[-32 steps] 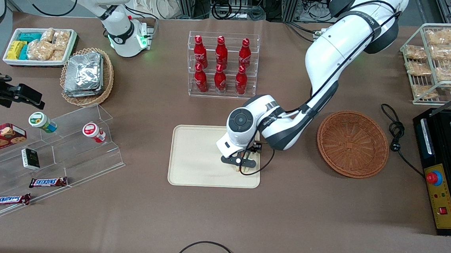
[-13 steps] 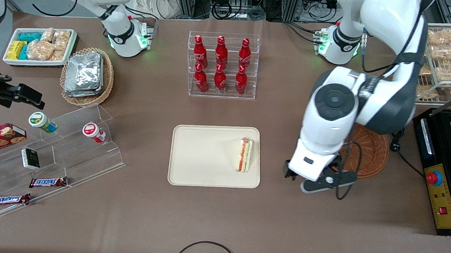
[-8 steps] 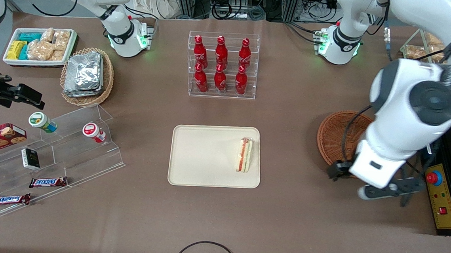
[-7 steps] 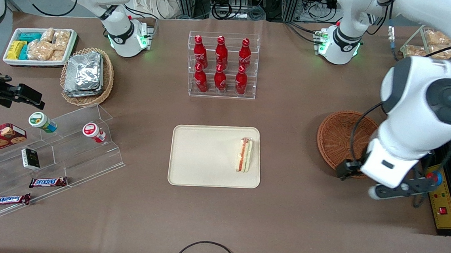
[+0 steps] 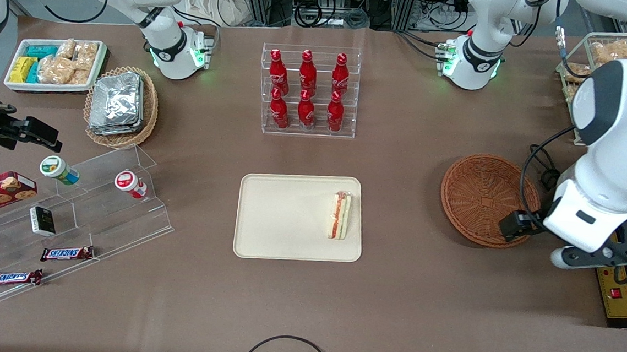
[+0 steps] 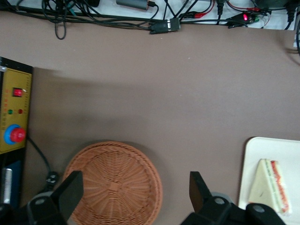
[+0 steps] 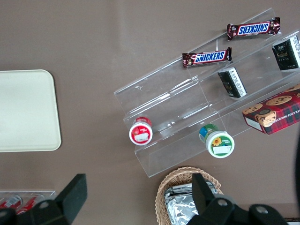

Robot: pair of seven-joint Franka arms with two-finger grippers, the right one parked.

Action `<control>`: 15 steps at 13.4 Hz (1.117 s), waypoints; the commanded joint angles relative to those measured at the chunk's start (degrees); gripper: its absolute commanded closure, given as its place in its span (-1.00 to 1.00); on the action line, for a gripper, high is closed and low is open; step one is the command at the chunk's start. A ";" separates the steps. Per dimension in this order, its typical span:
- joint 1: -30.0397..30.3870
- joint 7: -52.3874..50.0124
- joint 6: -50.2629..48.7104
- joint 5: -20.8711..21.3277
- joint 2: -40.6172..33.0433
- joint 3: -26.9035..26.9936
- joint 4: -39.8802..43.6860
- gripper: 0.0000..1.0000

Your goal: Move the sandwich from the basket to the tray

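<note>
1. The sandwich is seen lying on the tray, at the tray edge nearest the basket, with its filling layers facing up.
2. The basket is shown holding nothing.
3. The gripper is held high above the table, over the basket's side toward the working arm's end.
4. Its fingers are spread wide and nothing is gripped between them.
5. A yellow control box with what appears to be a red stop button is located just beside the basket.
</note>
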 commanded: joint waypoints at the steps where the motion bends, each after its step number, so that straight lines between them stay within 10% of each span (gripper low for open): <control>1: -0.40 5.37 -0.30 -0.97 -5.53 2.37 -5.04 -1.00; 15: 16.83 17.25 -3.29 0.00 -17.30 -11.41 -13.03 -1.00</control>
